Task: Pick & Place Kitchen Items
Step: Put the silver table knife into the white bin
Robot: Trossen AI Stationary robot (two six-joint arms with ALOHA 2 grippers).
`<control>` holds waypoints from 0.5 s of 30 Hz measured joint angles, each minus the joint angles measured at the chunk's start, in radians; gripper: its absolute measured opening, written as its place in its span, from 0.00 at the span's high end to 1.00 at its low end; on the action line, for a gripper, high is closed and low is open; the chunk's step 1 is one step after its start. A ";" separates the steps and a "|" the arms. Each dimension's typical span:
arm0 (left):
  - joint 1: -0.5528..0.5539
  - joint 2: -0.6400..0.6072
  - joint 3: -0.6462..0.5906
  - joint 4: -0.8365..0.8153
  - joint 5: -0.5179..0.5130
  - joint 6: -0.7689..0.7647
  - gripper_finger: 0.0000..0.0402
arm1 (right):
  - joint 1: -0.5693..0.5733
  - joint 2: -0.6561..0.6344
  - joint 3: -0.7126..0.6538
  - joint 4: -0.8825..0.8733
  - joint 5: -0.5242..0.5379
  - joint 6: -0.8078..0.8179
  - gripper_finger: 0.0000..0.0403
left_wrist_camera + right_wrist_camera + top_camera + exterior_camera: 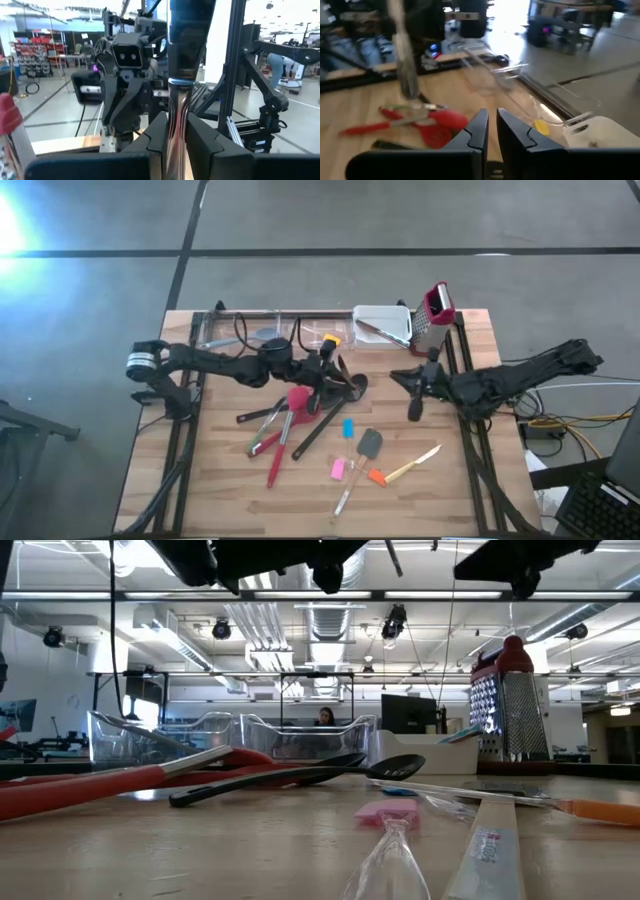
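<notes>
Desk [230,500]: light wood planks on a dark frame, grey concrete floor around it.
Room: open workshop with ceiling ducts and lamps; a person sits far back at a screen.
Back edge: clear tubs [240,330], white tub [385,320], grater [436,308] with red top.
Items: utensils [320,425] lie heaped mid-desk, red and black handles crossing; pink scraper [339,468], blue scraper [348,427] and knife [412,467] toward the front edge.
Left claw [335,370]: over the heap, clamped on a steel handle [180,115].
Right claw [414,405]: near the right edge, fingers together, empty.
Writing: none legible.
</notes>
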 joint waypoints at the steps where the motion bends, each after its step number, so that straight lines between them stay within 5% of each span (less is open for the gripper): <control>1: 0.000 0.000 0.004 -0.002 0.000 0.006 0.88 | 0.000 0.026 0.003 0.035 0.004 0.002 0.92; 9: 0.000 0.000 0.019 -0.020 -0.028 0.031 0.88 | 0.000 0.167 0.003 0.273 0.004 -0.025 0.92; 15: 0.000 0.000 0.020 -0.034 -0.029 0.042 0.88 | 0.000 0.215 0.003 0.357 -0.103 -0.024 0.91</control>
